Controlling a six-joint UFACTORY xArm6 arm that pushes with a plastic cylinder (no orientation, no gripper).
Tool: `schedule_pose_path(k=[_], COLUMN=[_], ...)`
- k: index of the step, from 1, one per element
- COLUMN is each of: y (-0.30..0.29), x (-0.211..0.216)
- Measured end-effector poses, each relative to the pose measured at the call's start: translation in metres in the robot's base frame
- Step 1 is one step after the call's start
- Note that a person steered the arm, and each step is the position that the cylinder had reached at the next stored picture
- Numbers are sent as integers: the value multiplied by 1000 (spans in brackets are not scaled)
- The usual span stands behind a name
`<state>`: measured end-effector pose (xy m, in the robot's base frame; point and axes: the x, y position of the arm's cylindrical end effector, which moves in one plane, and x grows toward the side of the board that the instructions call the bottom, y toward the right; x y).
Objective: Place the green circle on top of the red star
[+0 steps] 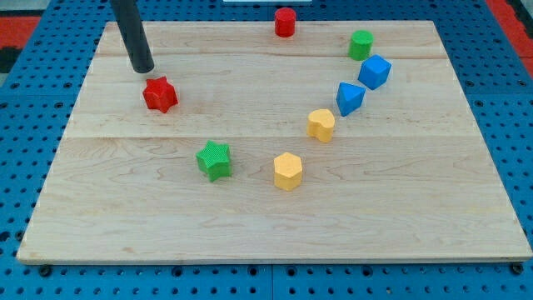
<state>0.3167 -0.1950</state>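
The green circle (361,44) sits near the view's top right on the wooden board (250,217). The red star (159,94) lies at the upper left. My tip (143,68) is just above and slightly left of the red star, a small gap apart, and far to the left of the green circle.
A red cylinder (285,22) stands at the top edge. A blue cube (375,72) and a blue triangular block (349,97) lie below the green circle. A yellow heart (321,124), a yellow hexagon (287,171) and a green star (215,160) lie mid-board.
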Motion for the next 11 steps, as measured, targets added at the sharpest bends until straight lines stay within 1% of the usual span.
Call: schedule_pose_path(k=[1,2,3,4,5,6,7,9,10,11], y=[25,46,62,171,271,325,366,378,436,462], x=[41,56,49,34,-1,-48,-49,-56,-56,-66])
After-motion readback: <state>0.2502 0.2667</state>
